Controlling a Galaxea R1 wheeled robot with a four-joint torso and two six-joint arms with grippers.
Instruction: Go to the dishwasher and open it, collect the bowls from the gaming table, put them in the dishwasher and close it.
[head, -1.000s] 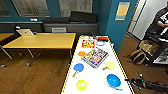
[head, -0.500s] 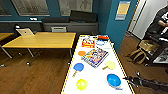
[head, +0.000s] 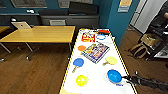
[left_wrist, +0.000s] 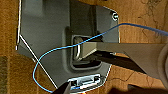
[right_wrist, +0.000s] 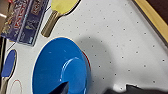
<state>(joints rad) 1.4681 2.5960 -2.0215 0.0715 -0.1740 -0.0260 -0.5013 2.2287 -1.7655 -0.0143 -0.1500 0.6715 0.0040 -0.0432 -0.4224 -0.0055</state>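
Head view: blue bowl (head: 114, 76) touching R gripper (head: 124, 78).

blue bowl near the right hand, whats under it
The round blue plastic bowl sits on the glossy white perforated tabletop. A thin red edge peeks out beneath its rim; the bowl covers the rest, so what it is stays unclear.

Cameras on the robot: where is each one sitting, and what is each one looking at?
Head view: high on the robot, looking forward and down at the gaming table; its right arm reaches toward the blue bowl.
Left wrist view: on the left wrist, facing the wooden floor; robot plate and blue cable show.
Right wrist view: on the right wrist, close over the blue bowl.
Head and right wrist views share that bowl and the yellow paddle.
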